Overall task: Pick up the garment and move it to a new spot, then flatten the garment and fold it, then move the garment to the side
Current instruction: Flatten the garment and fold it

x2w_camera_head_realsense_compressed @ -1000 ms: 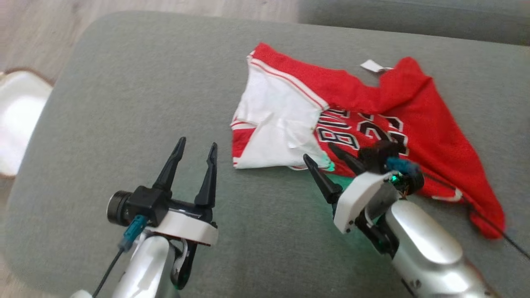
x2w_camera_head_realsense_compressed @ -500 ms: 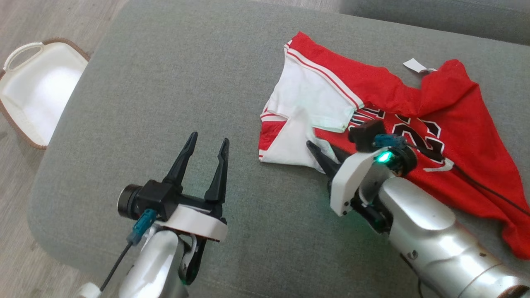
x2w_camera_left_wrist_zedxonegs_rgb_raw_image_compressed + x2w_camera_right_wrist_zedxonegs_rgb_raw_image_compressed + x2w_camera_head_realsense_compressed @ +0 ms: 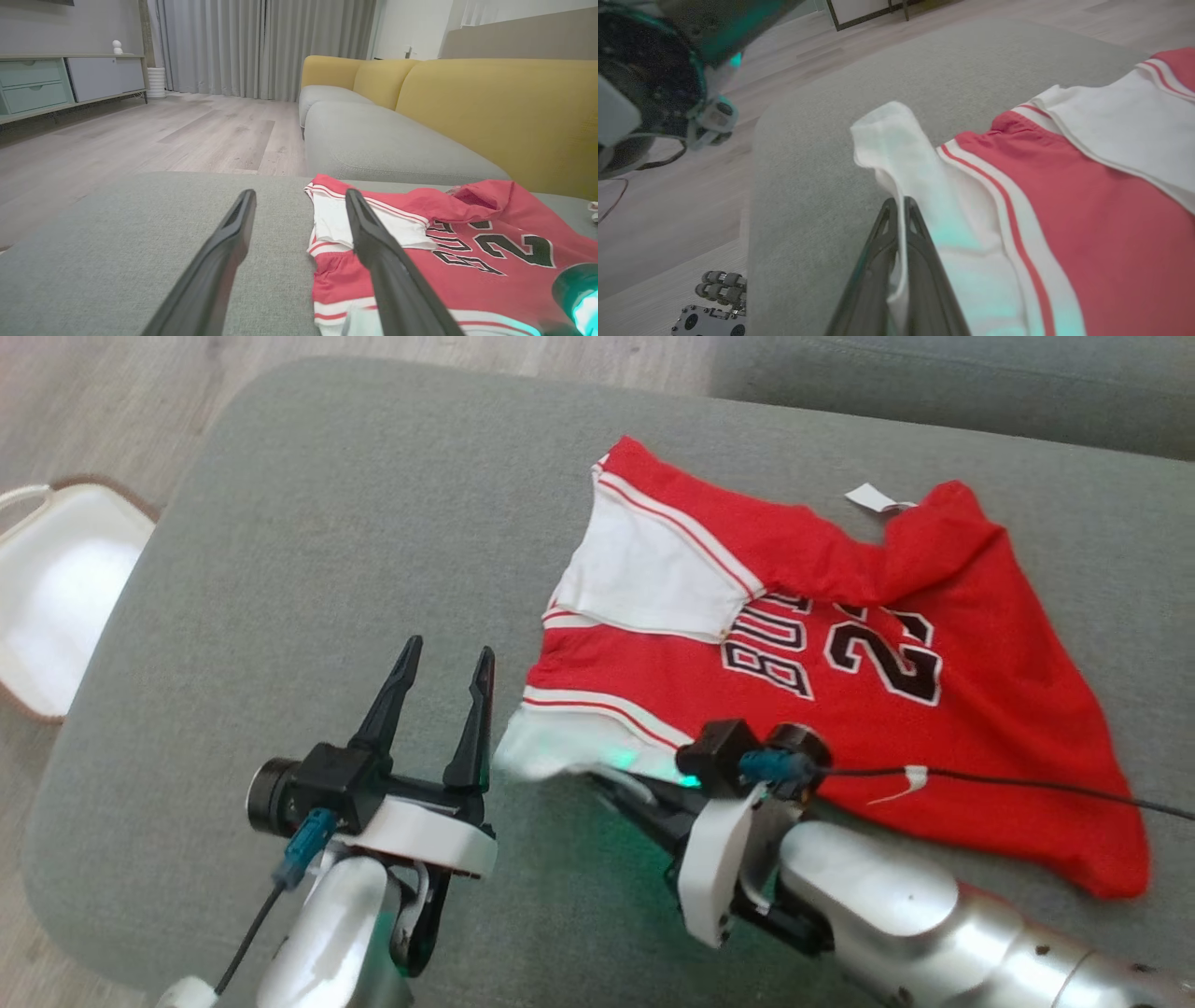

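Jersey (image 3: 840, 709): red with white trim, rumpled on grey cushion (image 3: 327, 551), right of centre.
Right claw (image 3: 899, 210): pressed together, pinching jersey's white near corner.
Left claw (image 3: 448, 649): spread, holding nothing, just beside that corner.
Basket (image 3: 56, 607): white, left of cushion.

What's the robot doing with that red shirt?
The robot's right tool is pinched shut on the white edge of the red and white basketball jersey, which lies crumpled on the grey fabric cushion. Its left tool hangs open beside the jersey, holding nothing. The jersey is not flattened yet.
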